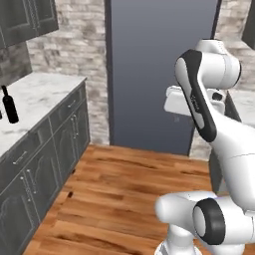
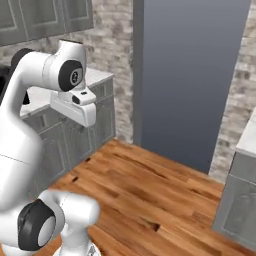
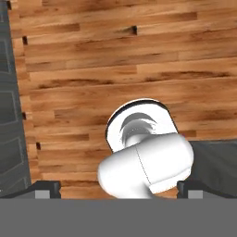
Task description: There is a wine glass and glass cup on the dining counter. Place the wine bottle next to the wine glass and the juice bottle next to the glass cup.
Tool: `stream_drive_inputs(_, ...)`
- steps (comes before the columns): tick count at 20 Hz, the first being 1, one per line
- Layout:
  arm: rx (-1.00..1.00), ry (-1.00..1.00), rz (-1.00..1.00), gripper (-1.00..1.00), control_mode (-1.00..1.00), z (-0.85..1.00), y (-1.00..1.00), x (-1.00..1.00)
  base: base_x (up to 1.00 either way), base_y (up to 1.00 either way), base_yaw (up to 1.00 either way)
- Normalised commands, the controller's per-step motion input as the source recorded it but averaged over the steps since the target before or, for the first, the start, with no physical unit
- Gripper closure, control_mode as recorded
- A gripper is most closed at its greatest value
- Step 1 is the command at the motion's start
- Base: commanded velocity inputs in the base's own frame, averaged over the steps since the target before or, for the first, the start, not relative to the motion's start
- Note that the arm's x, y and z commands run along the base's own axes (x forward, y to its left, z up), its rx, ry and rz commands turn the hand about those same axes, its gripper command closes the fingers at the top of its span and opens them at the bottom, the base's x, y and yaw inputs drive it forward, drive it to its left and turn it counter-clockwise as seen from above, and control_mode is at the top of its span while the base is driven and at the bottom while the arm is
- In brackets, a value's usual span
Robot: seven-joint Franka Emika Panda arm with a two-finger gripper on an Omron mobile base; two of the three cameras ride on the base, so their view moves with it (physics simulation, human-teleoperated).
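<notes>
Hand (image 3: 118,189) points down at the wood floor (image 3: 139,69), fingers spread, pinching nothing; wine bottle (image 1: 9,105) stands well off on the marble surface (image 1: 35,97).

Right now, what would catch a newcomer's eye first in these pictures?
A tall black wine bottle stands on the white marble counter at left. Ahead rises a big blue-grey panel, above a warm wooden floor. The open fingers point down at that floor.
</notes>
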Motion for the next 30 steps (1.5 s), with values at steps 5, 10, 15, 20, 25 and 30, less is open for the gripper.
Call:
stream_drive_inputs(5, 0.00, 0.00, 0.00, -1.00, 1.00, 0.00, 0.00, 0.00, 1.00, 0.00, 0.53)
stream_drive_inputs(10, 0.00, 0.00, 0.00, -1.00, 1.00, 0.00, 0.00, 0.00, 0.97, 0.00, 0.67)
stream_drive_inputs(15, 0.00, 0.00, 0.00, -1.00, 1.00, 0.00, 0.00, 0.00, 0.73, -0.04, 0.71)
stream_drive_inputs(20, 0.00, 0.00, 0.00, -1.00, 1.00, 0.00, 0.00, 0.00, 0.30, -0.21, 0.65)
stream_drive_inputs(25, 0.00, 0.00, 0.00, -1.00, 1.00, 0.00, 0.00, 0.00, 0.10, -0.49, 0.55)
stream_drive_inputs(30, 0.00, 0.00, 0.00, -1.00, 1.00, 0.00, 0.00, 0.00, 0.47, -0.84, 0.43)
